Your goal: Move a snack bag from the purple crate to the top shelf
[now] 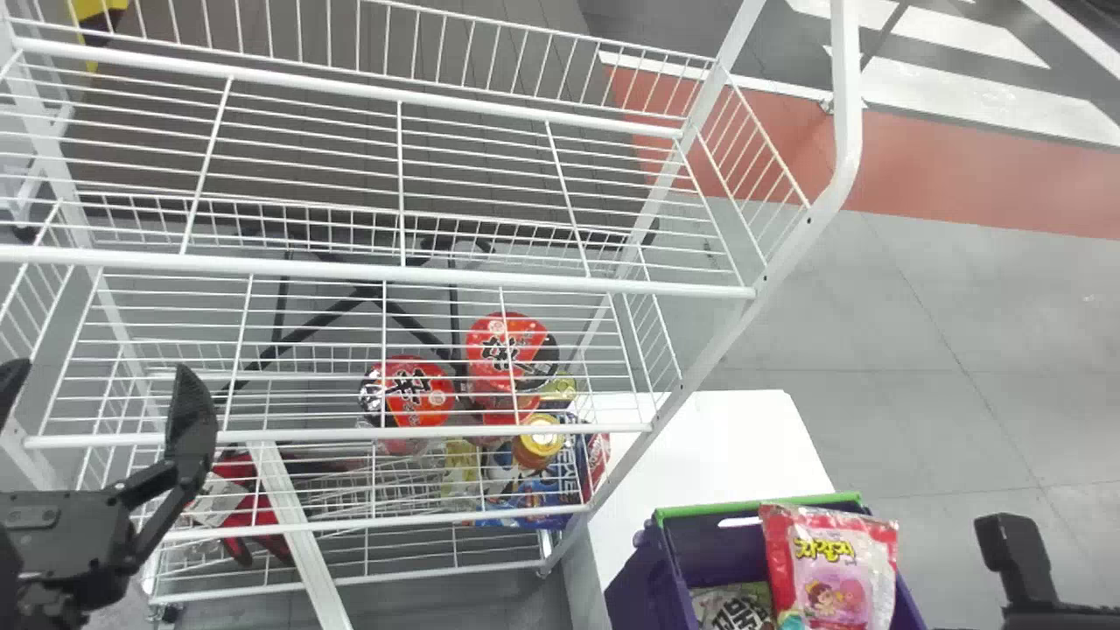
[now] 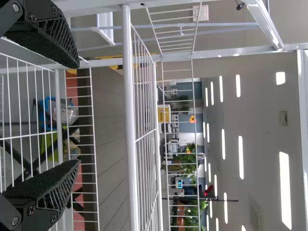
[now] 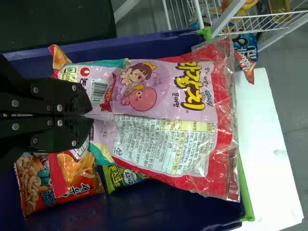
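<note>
So in the head view the white wire rack (image 1: 849,114) takes up most of the left and middle, with a couple of red noodle cups (image 1: 512,350) seen through the wires around the lower middle. The left gripper (image 1: 96,385) is down in the lower left, jaws spread apart, nothing between them. Lower right you get the purple crate (image 1: 713,556) with its green rim, and the pink and red snack bag (image 1: 836,569) overlaps that rim. White worktop (image 1: 726,446) just beyond it, and a black bit of the right arm (image 1: 1019,560) near the right edge. Left wrist view: that left gripper (image 2: 77,114) has its jaws wide open, one upper left, one lower left, rack bars running through the middle. Right wrist view: the right gripper (image 3: 89,114) comes in from the left, jaws clenched on an end of the snack bag, which sits mid-frame over the crate, with an orange bag (image 3: 36,185) and a green packet (image 3: 115,178) inside at lower left.
</note>
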You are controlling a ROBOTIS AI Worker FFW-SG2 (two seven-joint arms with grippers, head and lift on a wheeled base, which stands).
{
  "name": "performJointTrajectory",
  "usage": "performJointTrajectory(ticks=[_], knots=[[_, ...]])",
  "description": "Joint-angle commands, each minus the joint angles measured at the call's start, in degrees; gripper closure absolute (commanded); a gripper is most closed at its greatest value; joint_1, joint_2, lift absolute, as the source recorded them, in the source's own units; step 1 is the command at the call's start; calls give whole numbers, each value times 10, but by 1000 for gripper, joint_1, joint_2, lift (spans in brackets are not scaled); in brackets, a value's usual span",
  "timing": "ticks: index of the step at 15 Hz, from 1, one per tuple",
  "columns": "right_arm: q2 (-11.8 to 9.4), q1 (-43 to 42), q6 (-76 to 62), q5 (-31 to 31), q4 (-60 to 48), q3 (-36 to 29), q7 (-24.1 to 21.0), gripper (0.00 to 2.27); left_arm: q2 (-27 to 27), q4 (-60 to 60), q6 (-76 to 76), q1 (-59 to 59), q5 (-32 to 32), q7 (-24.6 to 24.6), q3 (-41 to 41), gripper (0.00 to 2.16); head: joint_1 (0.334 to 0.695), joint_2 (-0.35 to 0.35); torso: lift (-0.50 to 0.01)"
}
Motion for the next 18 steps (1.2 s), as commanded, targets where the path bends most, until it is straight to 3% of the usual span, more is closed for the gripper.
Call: performJointTrajectory(ticks=[1,18], knots=[[0,0,-1,-1,0,0,0,1298,0,0,0,0,0,0,-1,113,695,-350,-153],[1,10,-11,-9,4,-1,-2,1298,1,-4,-3,10,-2,6,-3,113,695,-350,-86]])
